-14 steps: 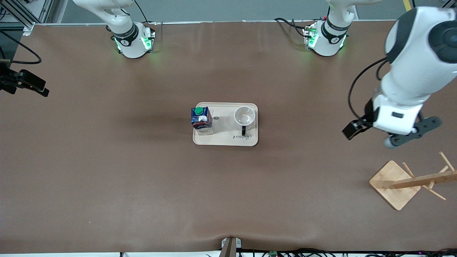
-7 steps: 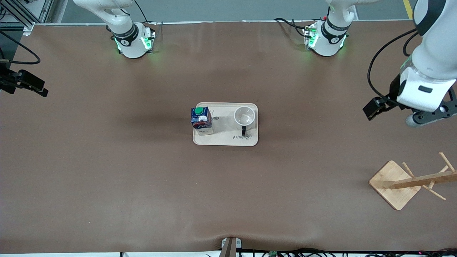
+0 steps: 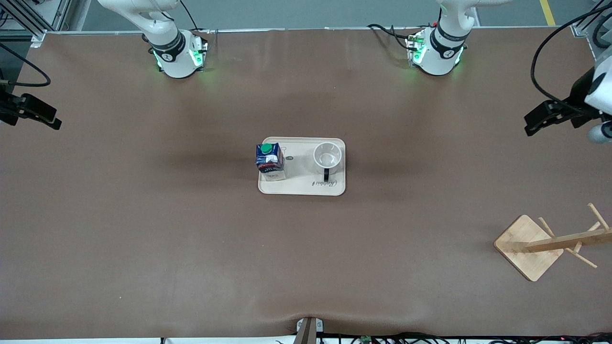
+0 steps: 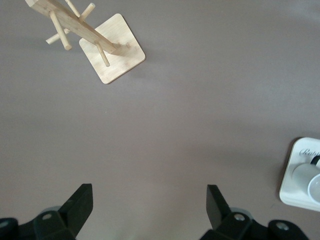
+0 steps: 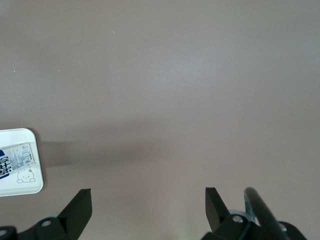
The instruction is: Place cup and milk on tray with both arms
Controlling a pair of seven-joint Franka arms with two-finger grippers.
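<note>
The cream tray (image 3: 301,185) lies at the table's middle. The milk (image 3: 270,161) stands upright on it at the end toward the right arm. The cup (image 3: 327,155) stands upright on it at the end toward the left arm, with its black handle toward the front camera. My left gripper (image 4: 148,192) is open and empty over bare table at the left arm's end; its view shows the tray's corner (image 4: 298,172) and the cup's rim (image 4: 314,184). My right gripper (image 5: 148,195) is open and empty over bare table at the right arm's end; its view shows the tray (image 5: 22,188) and the milk (image 5: 12,160).
A bamboo rack (image 3: 530,246) with pegs stands on its square base at the left arm's end, nearer to the front camera than the tray. It also shows in the left wrist view (image 4: 112,47). Brown table surface surrounds the tray.
My left arm has drawn away from the tray toward the table's left-arm end and its base side, now mostly out of the front view. My right arm has barely shifted.
</note>
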